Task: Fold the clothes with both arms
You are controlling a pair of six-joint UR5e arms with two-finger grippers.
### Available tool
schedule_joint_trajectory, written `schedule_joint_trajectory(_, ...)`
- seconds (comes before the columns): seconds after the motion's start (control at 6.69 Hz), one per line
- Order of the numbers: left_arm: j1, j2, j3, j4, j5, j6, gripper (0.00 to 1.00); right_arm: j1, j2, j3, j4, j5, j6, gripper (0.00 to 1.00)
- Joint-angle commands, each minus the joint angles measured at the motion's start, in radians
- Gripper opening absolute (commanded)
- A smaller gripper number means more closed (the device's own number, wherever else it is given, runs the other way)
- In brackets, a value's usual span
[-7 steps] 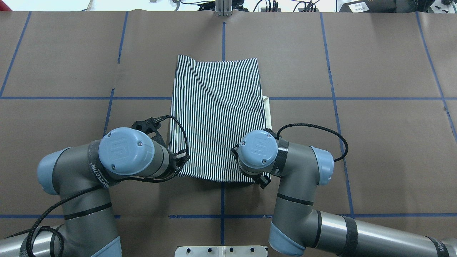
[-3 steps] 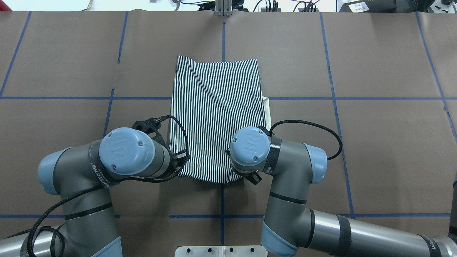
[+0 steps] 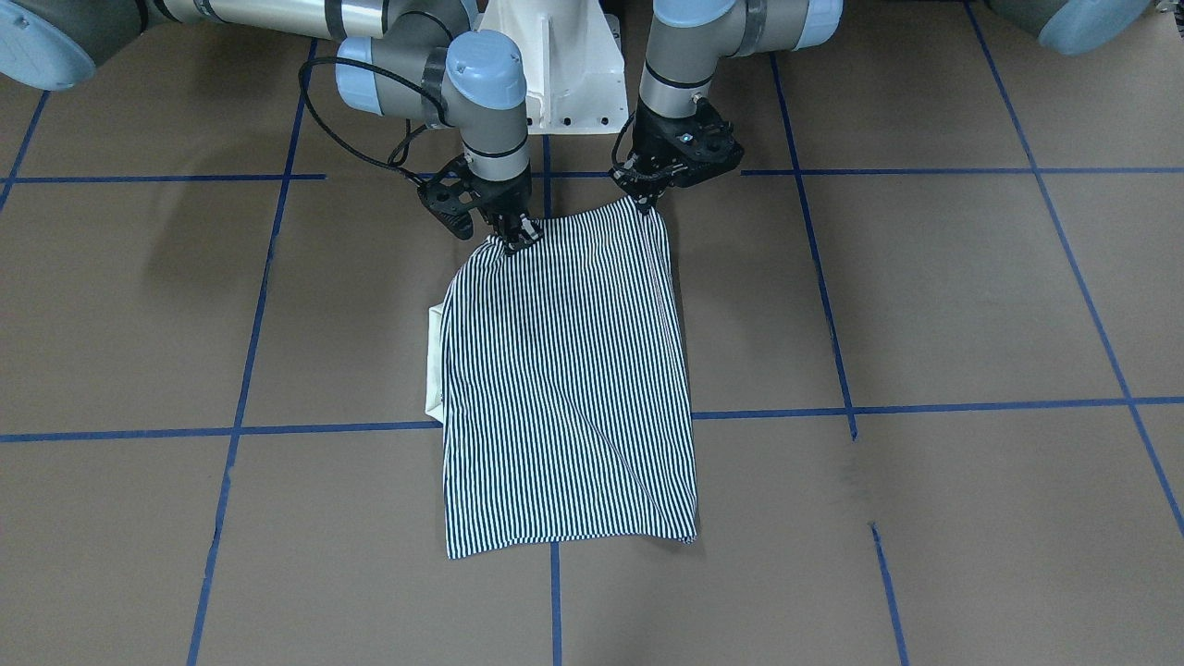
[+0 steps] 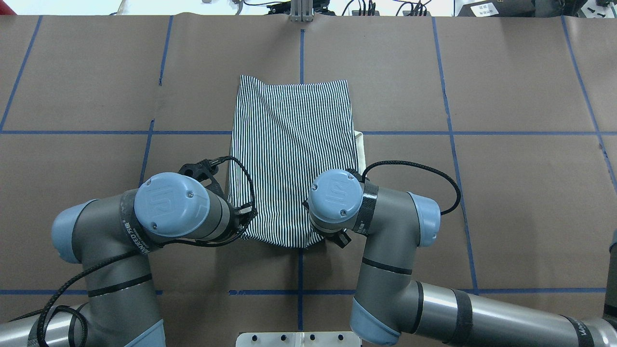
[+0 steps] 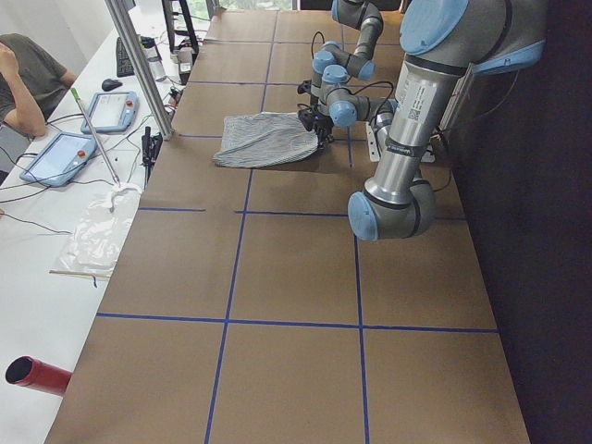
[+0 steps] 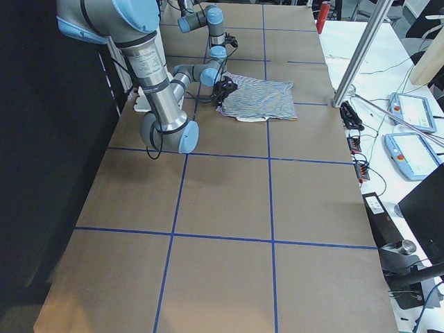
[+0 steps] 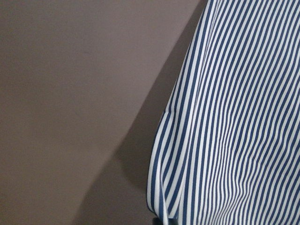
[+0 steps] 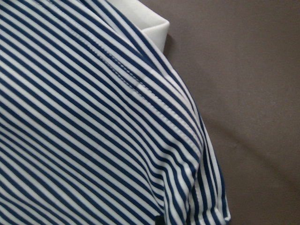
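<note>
Front-facing view: I see the folded navy-and-white striped polo shirt (image 3: 564, 370) lying mid-table on the brown paper table cover (image 3: 925, 305). At its 12 o'clock edge the left black two-finger gripper (image 3: 645, 196) and the right black two-finger gripper (image 3: 515, 231) each pinch a corner, the left one raised off the paper, the right one still down at it. A cream collar (image 3: 432, 365) pokes out at 9 o'clock.

Overhead view: neither pair of jaws shows, and the collar sits at 3 o'clock.

Wrist views: striped cloth shows in both frames, and the jaws seem clamped on it.
</note>
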Motion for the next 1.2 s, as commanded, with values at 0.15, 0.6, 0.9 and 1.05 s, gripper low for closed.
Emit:
schedule_joint_trajectory(0.15,0.009,0.0,-0.039,0.004,-0.01,-0.003,0.0,-0.001,-0.056,0.104,-0.006,0.008,-0.008,0.0)
schedule_joint_trajectory(0.6,0.139,0.062,-0.163,0.029,-0.018,-0.058,0.0,-0.11,-0.16,0.294,-0.008,0.003,-0.002,0.0)
schedule_joint_trajectory(0.9,0.151,0.059,-0.175,0.03,-0.019,-0.06,0.0,-0.094,-0.149,0.279,0.003,-0.014,-0.025,0.0)
schedule_joint_trajectory(1.05,0.132,0.052,-0.169,0.029,-0.019,-0.061,0.0,-0.061,-0.141,0.276,0.009,-0.014,-0.083,0.0)
